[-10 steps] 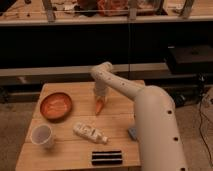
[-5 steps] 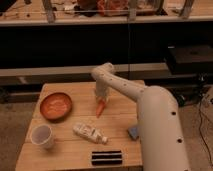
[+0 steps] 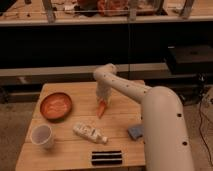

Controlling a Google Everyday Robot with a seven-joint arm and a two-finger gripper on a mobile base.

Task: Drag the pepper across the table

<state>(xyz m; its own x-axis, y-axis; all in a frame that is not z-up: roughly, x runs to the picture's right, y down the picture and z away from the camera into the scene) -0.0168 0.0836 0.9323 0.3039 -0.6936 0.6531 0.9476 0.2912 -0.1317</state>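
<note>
The end effector [image 3: 103, 101] hangs low over the middle of the table [image 3: 122, 107], right at the top end of the pepper [image 3: 101, 110], which lies near the orange plate [image 3: 55, 106]. How far it is open, I cannot tell.

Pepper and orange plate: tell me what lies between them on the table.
Nothing: in the camera view only bare planks of the table separate the pepper from the orange plate. The gripper sits right over the pepper's upper end.
</note>
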